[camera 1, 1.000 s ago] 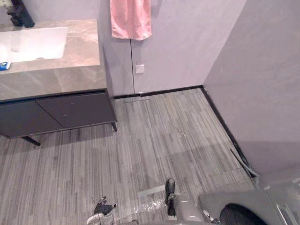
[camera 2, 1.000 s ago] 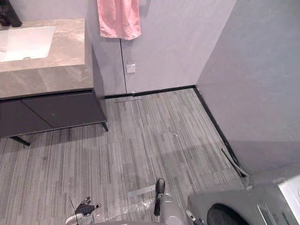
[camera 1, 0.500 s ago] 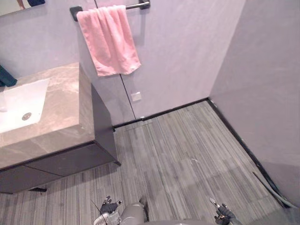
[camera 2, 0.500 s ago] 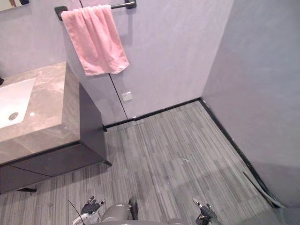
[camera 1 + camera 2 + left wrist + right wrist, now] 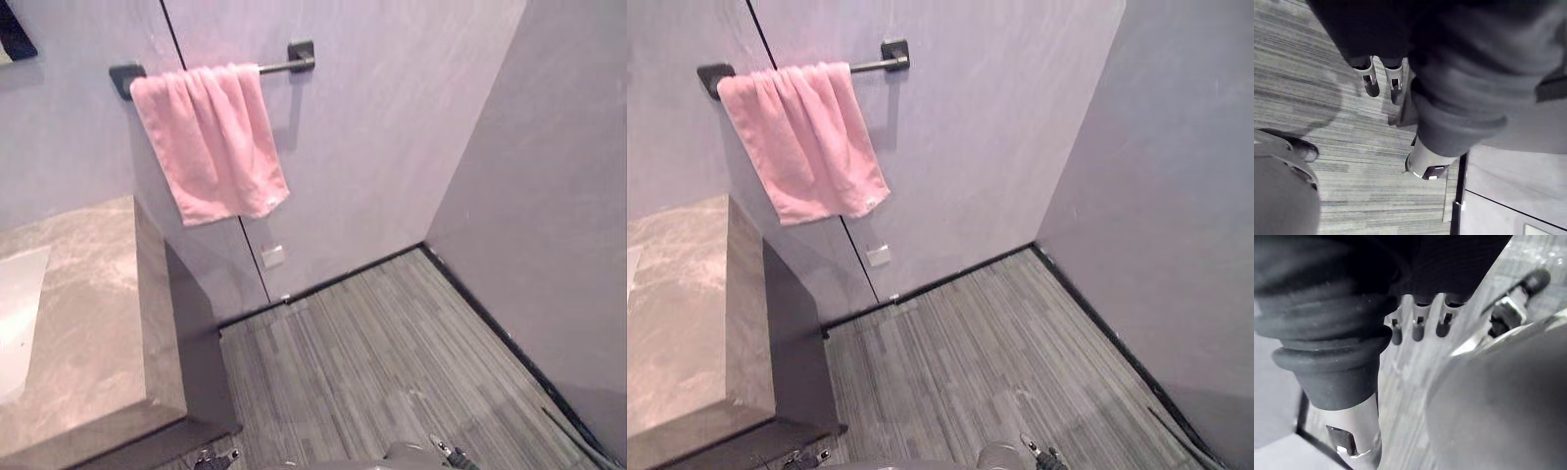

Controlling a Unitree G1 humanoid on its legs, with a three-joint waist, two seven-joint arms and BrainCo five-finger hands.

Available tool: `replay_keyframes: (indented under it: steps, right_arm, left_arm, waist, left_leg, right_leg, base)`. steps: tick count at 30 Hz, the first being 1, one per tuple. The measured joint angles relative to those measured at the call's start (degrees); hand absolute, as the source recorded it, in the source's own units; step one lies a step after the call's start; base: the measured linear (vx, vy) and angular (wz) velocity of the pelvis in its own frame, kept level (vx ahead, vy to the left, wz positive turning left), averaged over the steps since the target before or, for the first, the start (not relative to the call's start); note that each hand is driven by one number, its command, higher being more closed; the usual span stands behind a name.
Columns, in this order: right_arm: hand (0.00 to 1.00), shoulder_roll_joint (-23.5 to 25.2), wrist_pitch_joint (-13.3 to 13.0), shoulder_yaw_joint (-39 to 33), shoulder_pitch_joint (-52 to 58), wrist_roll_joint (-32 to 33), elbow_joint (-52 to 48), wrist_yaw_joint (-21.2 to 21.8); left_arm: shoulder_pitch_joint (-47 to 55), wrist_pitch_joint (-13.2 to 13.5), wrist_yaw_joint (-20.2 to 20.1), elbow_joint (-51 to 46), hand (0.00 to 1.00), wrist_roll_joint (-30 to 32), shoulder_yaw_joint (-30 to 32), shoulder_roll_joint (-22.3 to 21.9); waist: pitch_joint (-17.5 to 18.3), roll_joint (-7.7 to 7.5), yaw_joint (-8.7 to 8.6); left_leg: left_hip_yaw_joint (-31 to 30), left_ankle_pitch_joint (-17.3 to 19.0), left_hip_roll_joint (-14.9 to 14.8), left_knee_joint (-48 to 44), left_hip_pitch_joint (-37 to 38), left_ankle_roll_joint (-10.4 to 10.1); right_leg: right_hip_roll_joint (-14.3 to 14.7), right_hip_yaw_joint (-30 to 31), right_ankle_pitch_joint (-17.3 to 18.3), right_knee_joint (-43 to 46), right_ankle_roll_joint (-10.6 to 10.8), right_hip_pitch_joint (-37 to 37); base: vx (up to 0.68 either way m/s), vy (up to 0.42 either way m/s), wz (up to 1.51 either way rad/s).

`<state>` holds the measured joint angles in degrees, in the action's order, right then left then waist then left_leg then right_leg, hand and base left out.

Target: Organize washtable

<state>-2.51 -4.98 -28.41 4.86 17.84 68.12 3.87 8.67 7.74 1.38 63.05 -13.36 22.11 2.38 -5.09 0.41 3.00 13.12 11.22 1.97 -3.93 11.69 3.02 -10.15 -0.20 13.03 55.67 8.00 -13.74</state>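
Left hand [image 5: 1371, 82] hangs low over the grey striped floor [image 5: 392, 352], fingers straight and released, holding nothing. Right hand [image 5: 1418, 329] same: fingers relaxed, over the floor. Washtable [image 5: 88, 323] is to the robot's left: brown marbled counter on a dark cabinet [image 5: 201, 362], pale basin [image 5: 15, 318] set well apart from the counter's right edge. Past the counter's far right corner, a pink towel [image 5: 211, 142] drapes over a dark wall bar [image 5: 284, 67]
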Motion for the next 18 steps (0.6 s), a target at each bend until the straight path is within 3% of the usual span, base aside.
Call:
replay_keyframes:
  steps: [1, 2, 4, 5, 6, 7, 8, 11, 12, 14, 15, 18]
  right_arm:
    - [0.0, 0.01, -0.1, 0.01, -0.13, 0.0, -0.08, 0.0]
    - [0.0, -0.18, -0.14, -0.07, -0.11, 0.09, -0.58, 0.03]
    - [0.0, -0.72, -0.14, 0.0, -0.22, 0.09, -1.04, 0.0]
    - [0.0, -0.84, -0.1, 0.21, -0.26, 0.08, -1.3, -0.06]
    - [0.0, -0.81, -0.07, 0.22, -0.06, 0.08, -1.29, -0.06]
    - [0.0, -1.03, 0.01, 0.11, 0.4, 0.11, -0.76, -0.06]
    - [0.0, -1.36, 0.12, 0.08, -0.09, -0.07, -0.25, -0.1]
    - [0.0, -1.34, 0.32, -0.47, 1.8, -0.33, 0.15, -0.05]
    - [0.0, -1.16, 0.42, -0.53, 2.44, -0.22, 0.17, -0.08]
    - [0.0, -1.49, 0.4, -0.3, 2.17, -0.07, 0.13, -0.12]
    - [0.0, -1.5, 0.39, -0.28, 1.92, 0.11, 0.15, -0.17]
    - [0.0, -2.84, 0.22, -0.34, 1.88, 0.09, 0.1, -0.4]
  left_arm:
    - [-0.29, 0.0, -0.02, 0.02, 0.0, 0.0, 0.05, 0.04]
    - [-0.96, 0.01, -0.05, 0.04, 0.0, 0.0, 0.11, -0.22]
    - [-1.88, 0.02, 0.0, 0.04, 0.0, 0.0, 0.12, -0.67]
    - [-1.94, 0.03, 0.05, 0.05, 0.0, 0.06, 0.12, -0.94]
    - [-1.95, 0.03, 0.09, 0.08, 0.0, 0.21, 0.34, -0.86]
    - [-1.92, 0.03, 0.09, 0.6, 0.0, 0.51, 1.09, -0.83]
    - [-2.23, -0.03, 0.04, 1.28, 0.0, 0.65, 1.48, -1.82]
    - [-2.63, 0.01, 0.18, 1.16, 0.0, 1.09, 5.29, -2.85]
    - [-2.92, 0.12, 0.26, 0.5, 0.0, 0.43, 5.71, -2.99]
    - [-3.79, 0.36, 0.34, 0.39, 0.0, -0.82, 5.65, -3.26]
    - [-4.2, 0.44, 0.92, 0.29, 0.0, -2.82, 5.48, -3.72]
    - [-4.17, 0.67, 1.52, -0.76, 0.0, -7.95, 4.2, -4.48]
  waist:
    - [-0.02, 0.01, -0.67]
    - [-0.03, 0.66, -1.11]
    - [-0.33, 1.74, -1.59]
    - [-0.52, 2.08, -2.17]
    - [-0.56, 2.0, -2.21]
    - [-0.51, 1.7, -1.91]
    - [-0.94, 2.57, -1.75]
    - [-1.73, 2.07, -2.39]
    - [-1.58, 1.97, -2.39]
    - [-1.62, 1.73, -2.26]
    - [-1.63, 1.69, -2.26]
    - [-1.61, 1.01, -2.33]
  left_leg:
    - [-0.88, 0.04, -0.38, 0.97, 1.0, -0.05]
    - [-2.23, 0.55, -1.69, 1.8, 1.86, -0.93]
    - [-3.05, 1.59, -3.95, 2.04, 1.97, -2.34]
    - [-3.8, 2.32, -5.53, 2.27, 2.15, -3.47]
    - [-4.22, 2.62, -6.03, 2.68, 2.55, -3.94]
    - [-5.19, 2.78, -6.38, 3.78, 3.72, -4.14]
    - [-5.37, 1.95, -8.09, 2.67, 4.0, -4.2]
    - [-8.61, 0.13, -9.07, -4.96, 4.0, -6.59]
    - [-9.92, -1.21, -9.72, -9.48, 2.17, -8.84]
    - [-10.28, -3.94, -10.52, -16.01, -1.3, -12.12]
    - [-9.48, -4.62, -11.76, -19.82, -3.36, -12.64]
    - [-4.65, -3.77, -12.42, -17.85, -6.46, -11.89]
  right_leg:
    - [0.16, -2.15, 1.37, -3.81, -1.01, -0.98]
    - [1.33, -3.59, 2.19, -13.13, -1.61, -2.91]
    - [3.7, -2.51, 1.14, -22.5, -2.27, -5.46]
    - [5.12, -0.07, -3.8, -32.32, -2.34, -6.89]
    - [5.31, 1.01, -8.47, -36.19, -1.56, -7.4]
    - [6.22, 1.53, -13.56, -36.64, -2.1, -7.26]
    - [7.61, 1.92, -10.32, -34.04, -3.11, -7.25]
    - [6.25, -1.34, -3.08, -24.83, -6.49, -5.66]
    - [5.79, -2.89, -1.32, -24.64, -7.13, -3.95]
    - [5.01, -4.91, -0.44, -26.11, -7.98, -1.67]
    - [4.55, -6.66, -0.35, -28.52, -8.23, 0.88]
    - [3.23, -11.85, -0.48, -34.33, -8.47, 7.94]
  base:
    - [0.28, -0.088, 0.51]
    - [0.36, -0.165, 0.51]
    - [0.31, -0.219, 0.35]
    - [0.26, -0.229, 0.28]
    - [0.35, -0.3, 0.27]
    - [0.36, -0.302, 0.06]
    - [0.34, -0.321, 0.05]
    - [0.38, -0.363, 0.48]
    - [0.36, -0.279, 0.7]
    - [0.27, -0.208, 0.63]
    - [0.25, -0.203, 0.65]
    - [0.18, -0.157, 0.91]
